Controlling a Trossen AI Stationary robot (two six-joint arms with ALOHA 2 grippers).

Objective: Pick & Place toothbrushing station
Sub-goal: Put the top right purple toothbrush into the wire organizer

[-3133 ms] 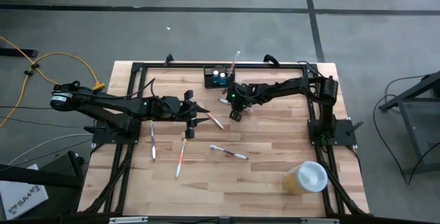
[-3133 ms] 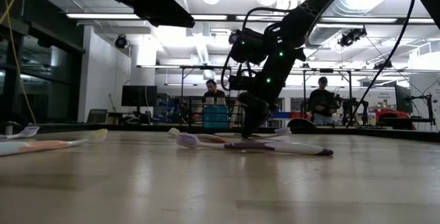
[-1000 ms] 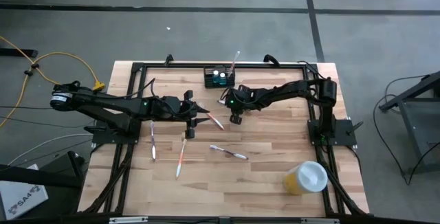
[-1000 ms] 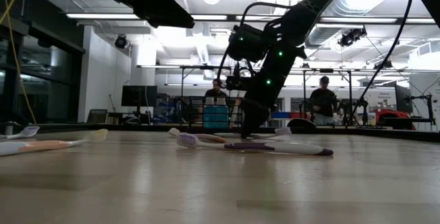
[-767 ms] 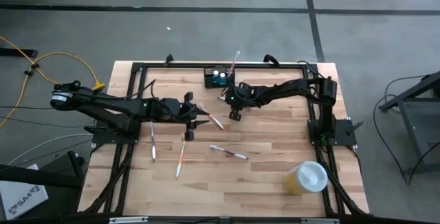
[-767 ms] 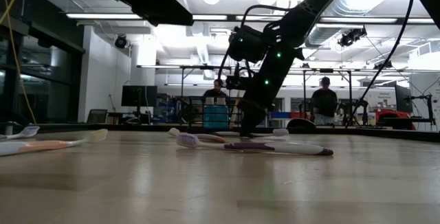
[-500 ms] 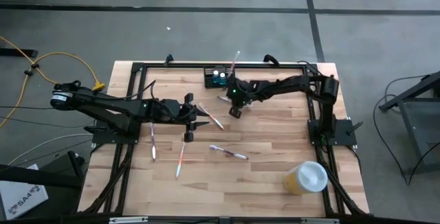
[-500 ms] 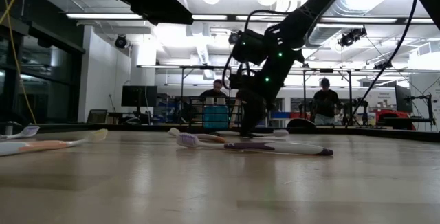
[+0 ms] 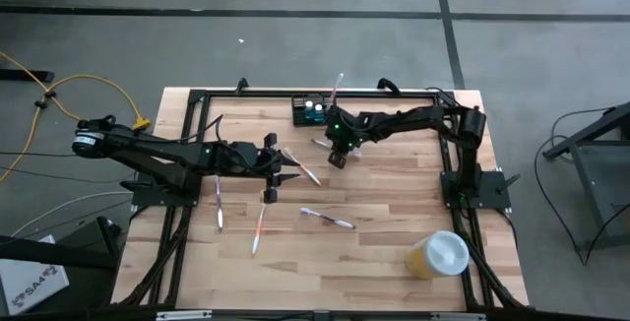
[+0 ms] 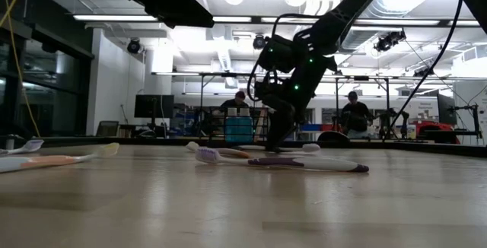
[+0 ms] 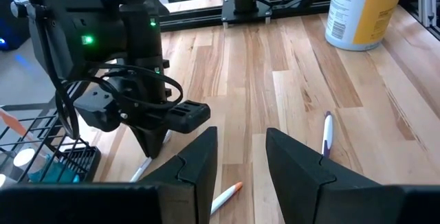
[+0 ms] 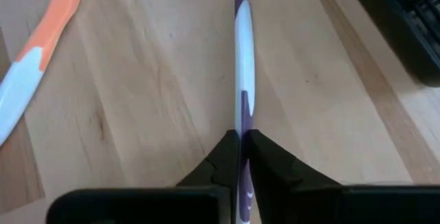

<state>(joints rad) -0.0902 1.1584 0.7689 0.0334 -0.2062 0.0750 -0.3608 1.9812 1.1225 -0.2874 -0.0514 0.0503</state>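
Observation:
The toothbrushing station, a small black caddy (image 9: 312, 112), stands near the table's far edge, and a toothbrush (image 9: 337, 87) sticks up slanted out of it. Just in front of the caddy my right gripper (image 9: 337, 160) points steeply down, shut on a purple-and-white toothbrush (image 12: 238, 52). In the right wrist view the caddy's corner (image 12: 405, 18) shows close by. My left gripper (image 9: 285, 168) hovers open over the table's middle left, with nothing between its fingers (image 11: 199, 155). It faces the right gripper (image 11: 152, 148). My right gripper pinches the purple part of the brush's handle (image 12: 240, 107) between its two fingertips. The fingers come steeply from above and lie along the brush, not across it. The rest of the brush runs on ahead of the fingers, low over the wood. Whether it touches the table I cannot tell.
Loose toothbrushes lie on the wood: an orange-and-white one (image 9: 307, 171) between the grippers, a purple one (image 9: 328, 219) toward the near edge, and two more (image 9: 218, 201) (image 9: 259, 224) at the left. A yellow cup with a white lid (image 9: 438, 254) stands near right. Black frame rails (image 9: 394, 92) border the table.
My right gripper has shifted a little toward the table's far edge, closer to the caddy, and its wrist has rolled. It has stayed low over the table. The left arm has kept still.

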